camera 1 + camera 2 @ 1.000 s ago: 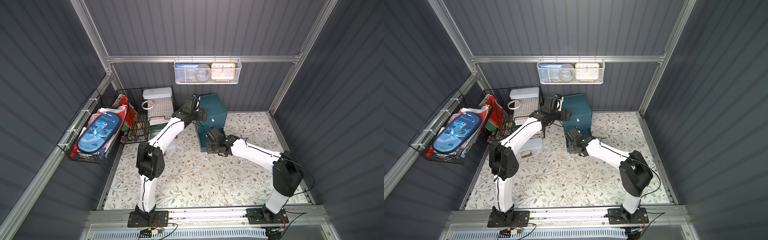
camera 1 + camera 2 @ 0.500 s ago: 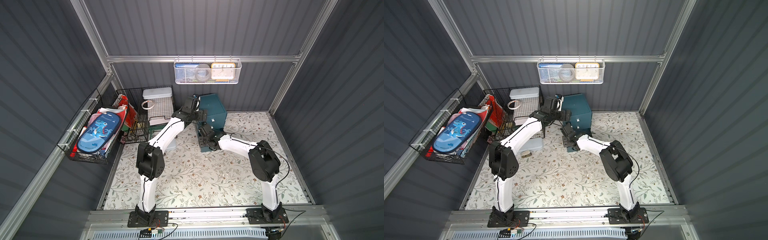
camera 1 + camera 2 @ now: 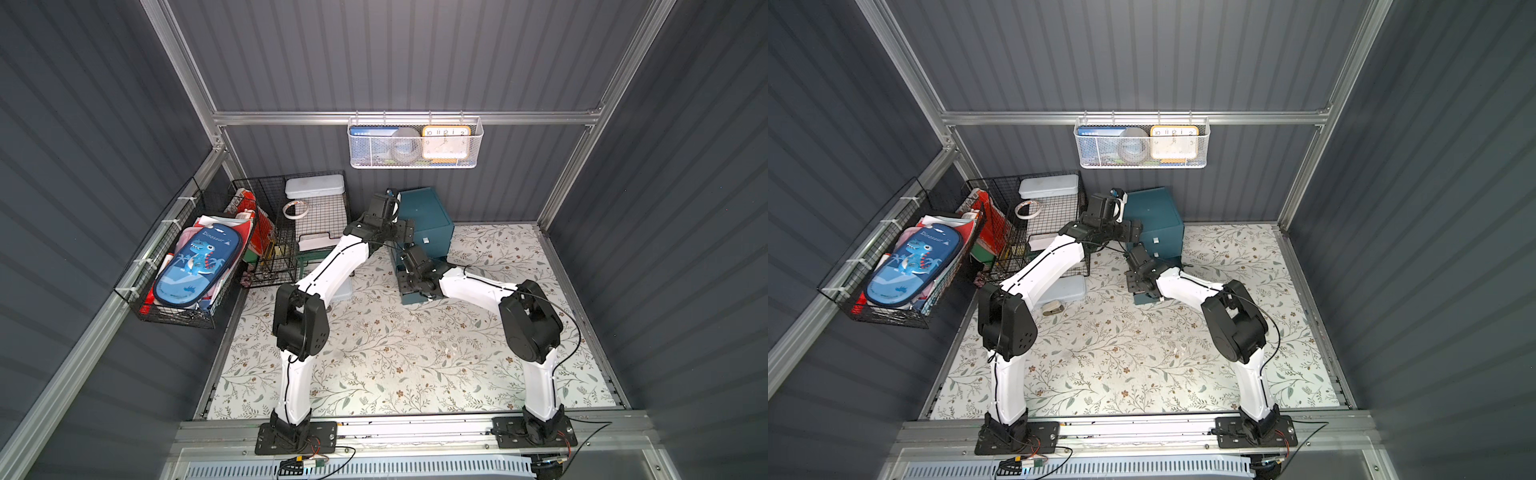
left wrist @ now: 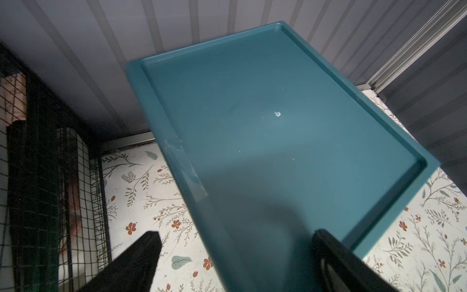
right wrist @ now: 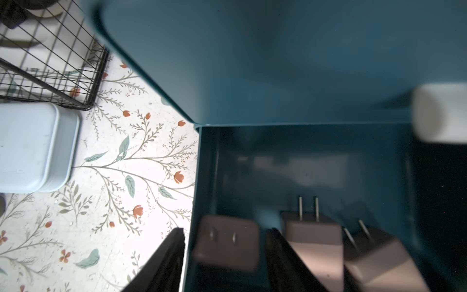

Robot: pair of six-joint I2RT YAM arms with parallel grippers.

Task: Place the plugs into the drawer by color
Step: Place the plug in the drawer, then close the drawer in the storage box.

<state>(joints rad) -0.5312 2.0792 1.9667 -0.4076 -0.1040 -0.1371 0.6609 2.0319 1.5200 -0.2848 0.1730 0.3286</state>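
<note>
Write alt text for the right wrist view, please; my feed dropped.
Three pale pink plugs lie in the open teal drawer; the right hand hangs open around the one nearest the drawer's side wall. Outside it: floral tabletop, a pale blue box, a black wire rack.

Three plugs (image 5: 313,235) inside the drawer (image 5: 303,161)

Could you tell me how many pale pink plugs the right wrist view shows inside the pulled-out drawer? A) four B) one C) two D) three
D: the right wrist view shows three pale pink plugs inside the open drawer, each with its prongs visible.
</note>
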